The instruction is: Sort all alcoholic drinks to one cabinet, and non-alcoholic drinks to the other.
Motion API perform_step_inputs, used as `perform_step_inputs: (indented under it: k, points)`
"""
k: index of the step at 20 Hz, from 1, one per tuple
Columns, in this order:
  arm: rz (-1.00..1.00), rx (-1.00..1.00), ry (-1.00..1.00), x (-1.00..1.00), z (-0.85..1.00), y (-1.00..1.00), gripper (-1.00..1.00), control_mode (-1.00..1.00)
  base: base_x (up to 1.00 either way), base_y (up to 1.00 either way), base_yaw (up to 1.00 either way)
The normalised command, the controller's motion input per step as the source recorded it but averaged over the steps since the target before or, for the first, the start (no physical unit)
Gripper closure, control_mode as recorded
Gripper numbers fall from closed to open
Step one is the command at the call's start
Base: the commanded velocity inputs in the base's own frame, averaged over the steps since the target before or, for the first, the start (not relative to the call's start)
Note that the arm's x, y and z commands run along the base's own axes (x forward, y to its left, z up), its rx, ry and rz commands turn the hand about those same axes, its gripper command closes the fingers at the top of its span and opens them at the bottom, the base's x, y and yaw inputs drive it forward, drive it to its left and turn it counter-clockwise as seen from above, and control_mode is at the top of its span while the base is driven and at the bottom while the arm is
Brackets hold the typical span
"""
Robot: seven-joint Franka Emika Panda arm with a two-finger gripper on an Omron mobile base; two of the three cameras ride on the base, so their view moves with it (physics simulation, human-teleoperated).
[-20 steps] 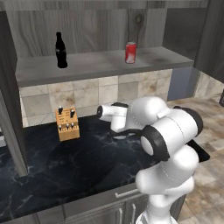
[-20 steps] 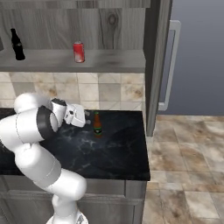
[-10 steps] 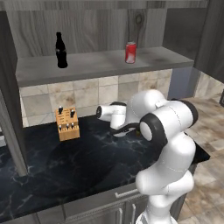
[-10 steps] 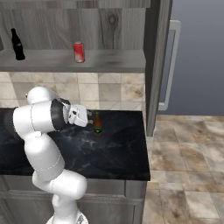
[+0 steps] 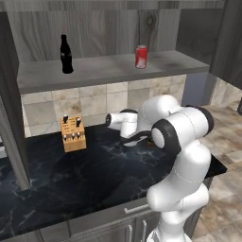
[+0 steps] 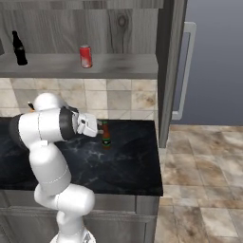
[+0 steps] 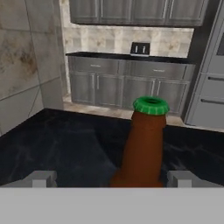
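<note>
A slim brown bottle (image 6: 106, 136) with a dark green label and a green cap, an alcoholic drink, stands upright on the black counter (image 6: 128, 166). In the hand view the bottle (image 7: 142, 144) rises close in front, between the two finger tips. My gripper (image 7: 111, 179) is open, its fingers (image 7: 42, 178) wide on either side of the bottle and apart from it. From the right base view my gripper (image 6: 99, 129) reaches the bottle from the left. The non-alcoholic drinks stand on the open cabinet shelf (image 5: 108, 68): a black cola bottle (image 5: 66, 54) at the left and a red can (image 5: 141, 56) further right.
A wooden knife block (image 5: 73, 134) stands at the back of the counter, left of the arm. A dark cabinet side panel (image 6: 167, 71) and a grey fridge (image 6: 209, 61) rise to the right of the counter. The counter's right edge is a short way past the bottle.
The arm has stretched further toward the brown bottle, bringing the open hand up around it. The bottle, cola bottle and can have not moved.
</note>
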Motion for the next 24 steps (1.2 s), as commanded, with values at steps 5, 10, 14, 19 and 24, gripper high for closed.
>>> perform_step_inputs:
  k: [5,10,14,19,24]
  points:
    - [0.00,0.00,0.00,0.02,-0.01,-0.18,-1.00,-1.00,0.00,0.00,0.00]
    - [0.00,0.00,0.00,0.14,-0.04,-0.13,-1.00,-1.00,0.00,0.00,0.00]
    - [0.00,0.00,0.00,0.13,-0.03,-0.16,-1.00,-1.00,0.00,0.00,0.00]
    - [-0.01,-0.04,0.00,0.05,-0.07,-0.14,-1.00,-1.00,0.00,0.00,0.00]
    - [-0.03,-0.12,0.00,0.00,-0.05,-0.15,-1.00,-1.00,0.00,0.00,0.00]
